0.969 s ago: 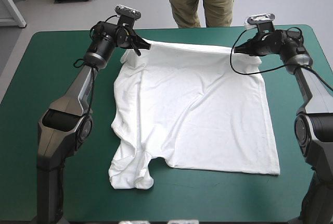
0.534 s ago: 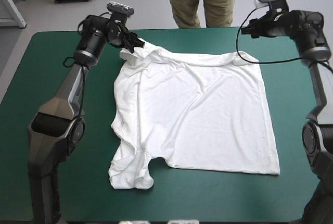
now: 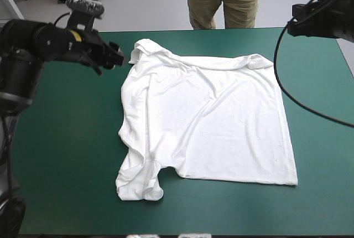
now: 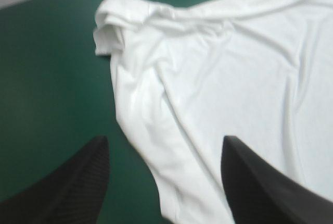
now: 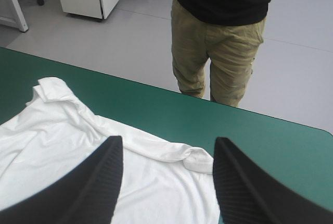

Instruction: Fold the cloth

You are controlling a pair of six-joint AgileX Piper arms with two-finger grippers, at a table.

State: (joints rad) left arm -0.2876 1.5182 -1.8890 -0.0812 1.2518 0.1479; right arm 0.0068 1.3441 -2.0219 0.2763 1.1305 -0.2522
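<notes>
I am holding my left pincer point(image 4: 165, 141) wide apart, its two black fingers point(image 4: 78, 182) gripping nothing. It is hanging in the air above the far-left part of the table point(image 3: 66, 138), just beside the T-shirt point(image 3: 210, 122) without touching it. The T-shirt is lying spread out, white and mostly flat, on the teal-green cover, reaching from the middle of the table toward the right edge. Its far edge is running close to the table's far edge and its near edge is stopping short of the near one. Its far-left corner point(image 3: 145, 47) is lying doubled over in a small rumpled flap, the part nearest my left pincer. From my left wrist I am looking down on that flap and on the shirt's left border, which is passing under the gap between my fingers. The far-right corner point(image 3: 259, 61) is sitting in a small roll, and at the near-left corner a sleeve point(image 3: 138, 185) is bunching into a thick wad. I am holding my right pincer point(image 5: 168, 141) equally wide and empty, raised near the table's far-right corner, well apart from the cloth; the rolled corner is lying ahead of it.
</notes>
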